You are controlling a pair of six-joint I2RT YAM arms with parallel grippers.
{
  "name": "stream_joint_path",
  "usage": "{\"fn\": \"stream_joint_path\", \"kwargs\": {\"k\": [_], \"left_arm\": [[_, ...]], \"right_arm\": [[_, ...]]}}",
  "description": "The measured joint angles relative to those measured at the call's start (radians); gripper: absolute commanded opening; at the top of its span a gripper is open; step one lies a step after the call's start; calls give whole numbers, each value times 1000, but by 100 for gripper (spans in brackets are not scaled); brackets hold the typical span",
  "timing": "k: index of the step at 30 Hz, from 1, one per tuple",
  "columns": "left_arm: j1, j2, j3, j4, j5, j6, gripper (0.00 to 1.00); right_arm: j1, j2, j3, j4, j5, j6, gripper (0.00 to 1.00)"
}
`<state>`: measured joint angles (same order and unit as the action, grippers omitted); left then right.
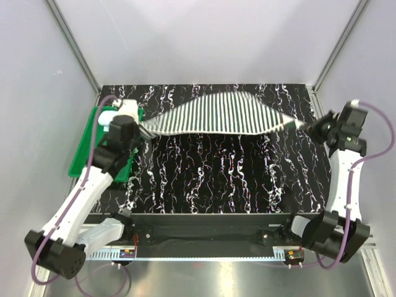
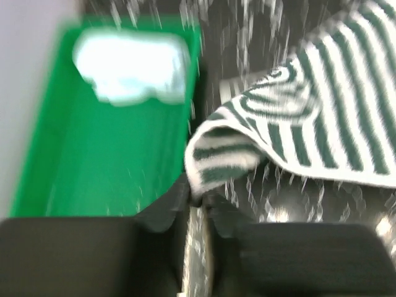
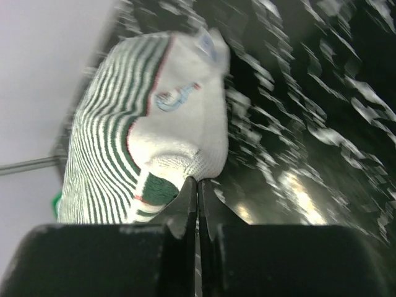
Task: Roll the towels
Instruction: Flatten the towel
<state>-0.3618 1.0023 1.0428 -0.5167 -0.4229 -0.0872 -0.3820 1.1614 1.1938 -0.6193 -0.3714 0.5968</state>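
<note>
Grip comes first: the left gripper (image 2: 198, 201) is slightly open and opening at one corner of the striped towel (image 1: 223, 114), and the right gripper (image 3: 198, 185) is closed tightly on the opposite end. From each pincer the cloth runs inward toward the other, so its long axis lies left to right across the far part of the black marbled table (image 1: 216, 185), drawn out and slightly twisted between the two arms. Neither arm is nearer; each is at its own end. Whether the middle of the towel touches the tabletop cannot be told from above. The right wrist view, though blurred, shows what the overhead camera does not: a white patterned edge with a small emblem and a red line, bunched just beyond the fingers. The left wrist and overhead views show a pale cloth (image 2: 133, 65), apparently the light blue towel, at the far end of the green tray (image 2: 93, 173), just beside the left arm and well apart from the right.
</note>
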Motion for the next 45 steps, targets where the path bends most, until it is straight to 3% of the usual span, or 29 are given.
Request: {"fn": "stream_joint_path", "kwargs": {"k": [1, 5, 7, 8, 9, 11, 16, 21, 24, 27, 35, 45], "left_arm": [[0, 1, -44, -15, 14, -21, 29], [0, 63, -74, -103, 26, -101, 28], [3, 60, -74, -128, 21, -128, 32], [6, 47, -77, -137, 19, -140, 41], [10, 23, -81, -143, 17, -150, 46], [13, -43, -88, -144, 15, -170, 55], [18, -130, -80, -122, 52, -195, 59], [18, 28, -62, -80, 175, -236, 61], [17, 143, -72, -51, 255, -268, 61], [14, 226, -91, -15, 311, -299, 61], [5, 330, -205, 146, 394, -365, 61], [4, 539, -207, 237, 440, -375, 59]], "right_arm": [[-8, 0, -62, 7, 14, 0, 0], [-92, 41, -280, 1, 32, 10, 0], [-123, 45, -313, -11, 34, 18, 51], [-134, 42, -315, -16, 37, 21, 65], [-138, 37, -314, -7, 39, 19, 78], [-140, 14, -314, -2, 34, 12, 83], [-140, -90, -313, -7, 4, 5, 85], [-140, -193, -282, -15, -20, 0, 85], [-140, -168, -245, -6, -49, -12, 73], [-123, -39, -195, 11, -89, -22, 57], [108, 339, -55, 24, 54, -9, 55], [121, 784, 332, -6, 269, -69, 53]]}}
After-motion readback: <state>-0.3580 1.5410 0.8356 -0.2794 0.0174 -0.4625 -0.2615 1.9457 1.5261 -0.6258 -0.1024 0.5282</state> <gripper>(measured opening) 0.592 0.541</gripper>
